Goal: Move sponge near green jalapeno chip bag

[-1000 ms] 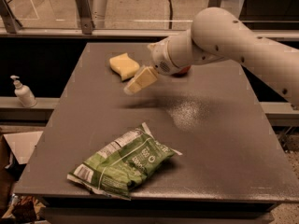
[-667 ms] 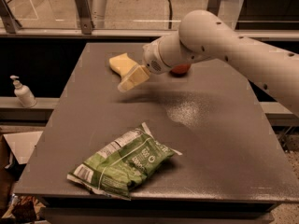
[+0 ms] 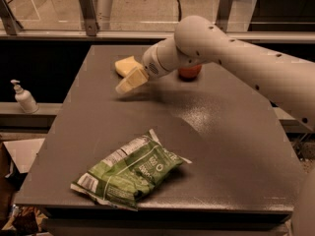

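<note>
Camera view: the one view, looking down along a dark grey table (image 3: 236, 146) from its near edge.
Arm: white, entering from the right and reaching across the far half of the table.
Gripper (image 3: 129, 81): pale yellow, pointing down and to the left, over the far left part of the table with its shadow on the surface below it.
Jaw state: cannot tell whether apart or together.
Sponge (image 3: 124, 64): pale yellow block lying on the far left part of the table, just behind the gripper; the gripper overlaps its near edge, and contact cannot be told.
Green jalapeno chip bag (image 3: 132, 170): lying flat and slantwise near the front edge, barcode end toward the front left corner, well apart from the sponge.
Orange-red round object (image 3: 190, 72): on the table behind the arm, partly hidden.
Pump bottle (image 3: 23, 97): white, standing on a ledge left of the table.
</note>
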### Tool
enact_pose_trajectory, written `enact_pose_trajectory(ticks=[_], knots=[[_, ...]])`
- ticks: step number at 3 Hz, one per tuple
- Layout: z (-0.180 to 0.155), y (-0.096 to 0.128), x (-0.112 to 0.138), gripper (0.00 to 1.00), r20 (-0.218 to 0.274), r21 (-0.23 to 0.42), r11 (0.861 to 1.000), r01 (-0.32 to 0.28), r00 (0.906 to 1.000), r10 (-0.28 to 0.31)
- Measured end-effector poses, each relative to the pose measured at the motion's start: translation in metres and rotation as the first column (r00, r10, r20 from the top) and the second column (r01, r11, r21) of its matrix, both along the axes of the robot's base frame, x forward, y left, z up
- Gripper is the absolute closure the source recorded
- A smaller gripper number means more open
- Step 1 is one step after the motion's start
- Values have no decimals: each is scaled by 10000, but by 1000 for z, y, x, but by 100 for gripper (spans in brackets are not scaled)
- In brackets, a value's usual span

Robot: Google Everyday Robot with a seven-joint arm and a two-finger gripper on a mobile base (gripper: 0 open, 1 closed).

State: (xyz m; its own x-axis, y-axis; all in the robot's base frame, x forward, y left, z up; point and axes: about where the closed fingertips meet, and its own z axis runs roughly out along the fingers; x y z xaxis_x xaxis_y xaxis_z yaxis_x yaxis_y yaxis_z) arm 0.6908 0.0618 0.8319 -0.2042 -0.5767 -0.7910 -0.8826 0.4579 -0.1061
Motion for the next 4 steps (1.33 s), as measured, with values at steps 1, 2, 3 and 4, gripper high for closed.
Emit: enact_pose_trajectory(ticks=[1,2,3,4], knots=[[-6,7,7,18,-187,140,9997,219,9996,-217],[-13,7,10,41,-307,218,9989,408,9987,-401],[-9,2,13,64,-286,273,9981,558,9981,-550],[7,-6,11,87,-123,445,9978,493,9987,-488]])
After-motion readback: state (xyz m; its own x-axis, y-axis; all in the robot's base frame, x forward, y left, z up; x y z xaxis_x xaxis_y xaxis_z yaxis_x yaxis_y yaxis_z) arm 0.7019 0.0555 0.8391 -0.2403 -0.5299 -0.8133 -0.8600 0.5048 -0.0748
